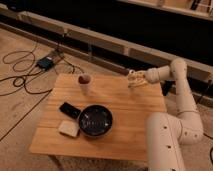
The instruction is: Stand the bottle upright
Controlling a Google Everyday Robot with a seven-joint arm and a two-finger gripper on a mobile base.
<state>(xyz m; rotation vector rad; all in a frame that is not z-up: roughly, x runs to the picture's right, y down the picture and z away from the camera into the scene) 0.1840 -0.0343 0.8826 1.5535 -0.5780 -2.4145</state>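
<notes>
The end effector [134,78], above the counter's [125,110] far right edge, is a pale blur; whether the bottle sits between its closed fingers cannot be told. The arm's base [165,145], at the counter's near right corner, is cut by the bottom edge. Beyond the counter, the floor cables [20,75] run off the left edge.

Wooden table [120,100], beige floor [20,115], black cables [22,75]

White arm [180,95] reaches up from the base, bends at the elbow, and stretches left; gripper [134,78] sits up high with fingers closed.
</notes>
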